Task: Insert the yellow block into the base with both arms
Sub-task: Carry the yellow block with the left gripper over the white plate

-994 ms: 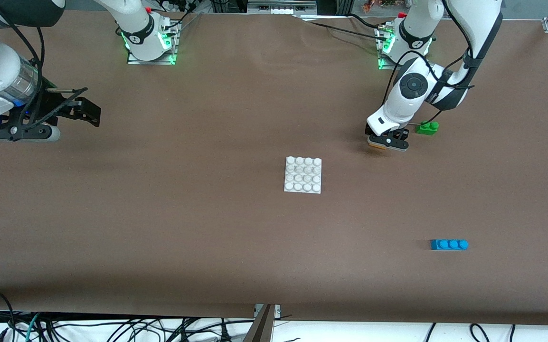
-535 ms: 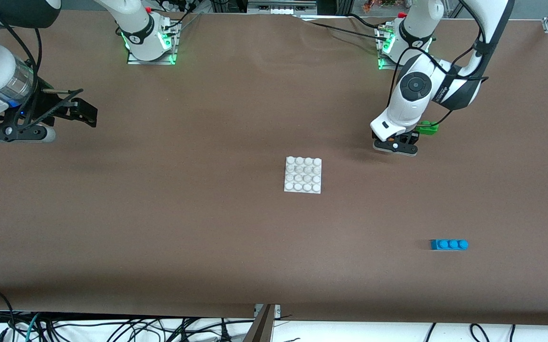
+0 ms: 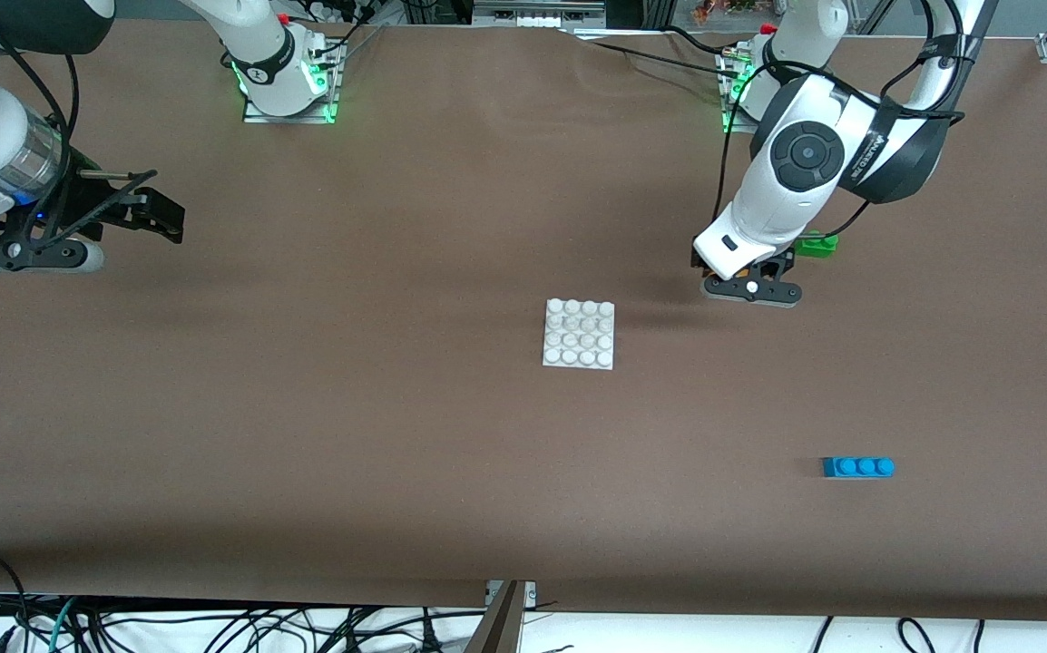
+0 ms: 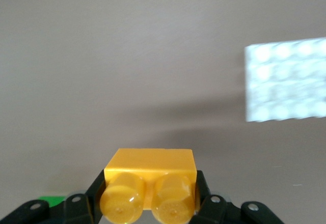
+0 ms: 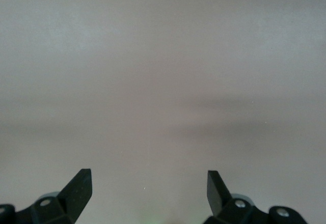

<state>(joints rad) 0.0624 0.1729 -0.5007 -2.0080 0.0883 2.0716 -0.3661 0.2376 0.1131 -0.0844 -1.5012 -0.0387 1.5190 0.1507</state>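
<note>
Right claw [image 3: 138, 213]: we log it hanging over bare table at the right arm's end, fingers [image 5: 76, 186] spread wide with nothing between them; this arm waits.

Base [image 3: 578, 334]: we record a flat white square plate with a four-by-four grid of round studs, lying flat near the middle of the table, nothing on it. In the left wrist view it [image 4: 285, 81] shows as a pale studded patch off to one side.

Left claw [image 3: 748, 281]: clenched on the yellow block [image 4: 150, 183]. We note the block as a small orange-yellow brick, glossy, with two round studs that face the wrist camera, gripped at its two ends. In the front view only a sliver of it [image 3: 743, 273] shows under the wrist. The left arm bends down steeply from its base, forearm angled toward the base, claw held over bare table between the base and the green brick [image 3: 817, 244].

Blue brick [image 3: 857, 467]: three studs, lying nearer the front camera, well apart from the rest.

Table [image 3: 378, 435]: brown covering, smooth; cables trail along its front edge.
</note>
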